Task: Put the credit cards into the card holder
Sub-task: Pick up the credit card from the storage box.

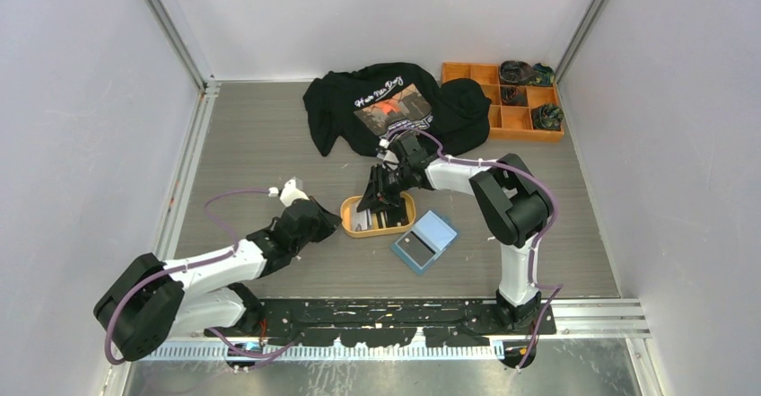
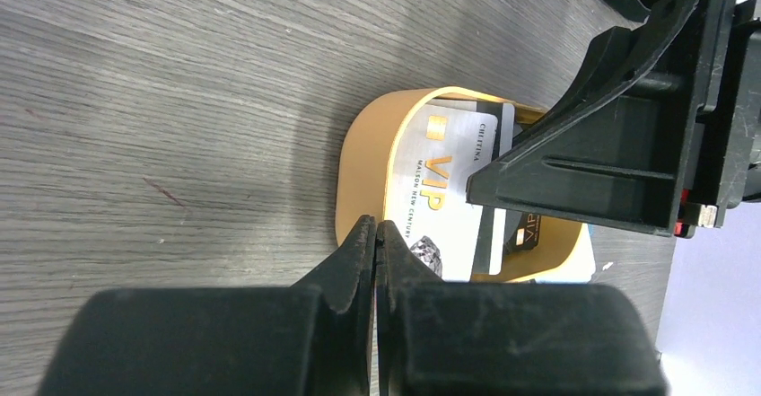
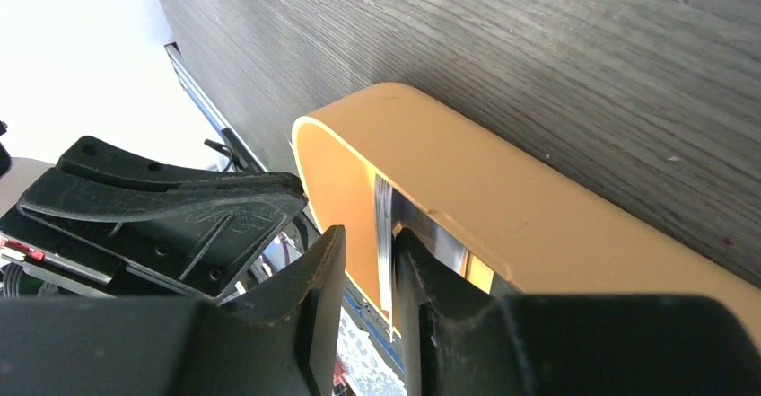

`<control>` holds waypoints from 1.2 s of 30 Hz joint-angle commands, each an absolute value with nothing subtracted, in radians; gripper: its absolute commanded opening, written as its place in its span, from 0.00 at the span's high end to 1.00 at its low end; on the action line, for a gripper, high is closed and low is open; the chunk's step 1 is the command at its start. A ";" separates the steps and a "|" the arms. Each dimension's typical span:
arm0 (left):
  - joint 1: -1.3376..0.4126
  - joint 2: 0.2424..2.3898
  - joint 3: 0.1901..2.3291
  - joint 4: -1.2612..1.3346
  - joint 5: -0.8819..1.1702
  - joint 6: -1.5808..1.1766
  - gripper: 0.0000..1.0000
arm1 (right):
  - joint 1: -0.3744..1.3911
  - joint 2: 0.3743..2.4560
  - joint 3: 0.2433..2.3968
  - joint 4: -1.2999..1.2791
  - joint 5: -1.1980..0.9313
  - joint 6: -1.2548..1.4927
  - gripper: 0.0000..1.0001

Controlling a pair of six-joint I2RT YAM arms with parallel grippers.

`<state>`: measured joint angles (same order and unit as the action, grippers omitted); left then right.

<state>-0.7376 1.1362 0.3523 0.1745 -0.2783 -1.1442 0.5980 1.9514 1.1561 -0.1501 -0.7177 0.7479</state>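
Right gripper [image 3: 370, 240]: jaws part open, straddling the top edge of the cards [image 3: 384, 221] where they lean against the long wall of the orange tray [image 3: 502, 207]. A gap shows on one side, so it doesn't look clamped.

Left gripper [image 2: 376, 234]: fully shut, holding nothing, tips at the tray's end wall. It looks like a brace, but contact isn't certain.

The tray is mid-table [image 1: 269, 145], toward the near edge. The card holder [image 1: 424, 242] lies open just beside it, nearer the right corner of that edge.

My read on the cards: light, thin, stiff and slick, and stacked, so two may lift together. Pinch one by its raised long edge, and pinch deep or it will pivot. The tray is light and will likely slide unless held.
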 commanded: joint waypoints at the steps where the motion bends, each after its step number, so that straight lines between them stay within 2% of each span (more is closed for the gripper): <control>1: -0.740 1.095 0.351 0.166 -0.308 -1.123 1.00 | 0.592 1.954 1.193 -0.113 -0.779 0.753 0.67; 12: -0.740 1.044 0.354 0.140 -0.300 -1.097 1.00 | 0.548 1.923 1.181 -0.136 -0.766 0.744 0.68; 24: -0.740 1.019 0.338 0.170 -0.261 -1.065 1.00 | 0.527 1.920 1.174 -0.169 -0.743 0.728 0.78; 29: -0.741 1.009 0.333 0.173 -0.253 -1.059 1.00 | 0.519 1.919 1.171 -0.177 -0.735 0.723 0.89; 36: -0.740 1.001 0.320 0.200 -0.233 -1.053 1.00 | 0.513 1.890 1.179 -0.228 -0.695 0.673 0.98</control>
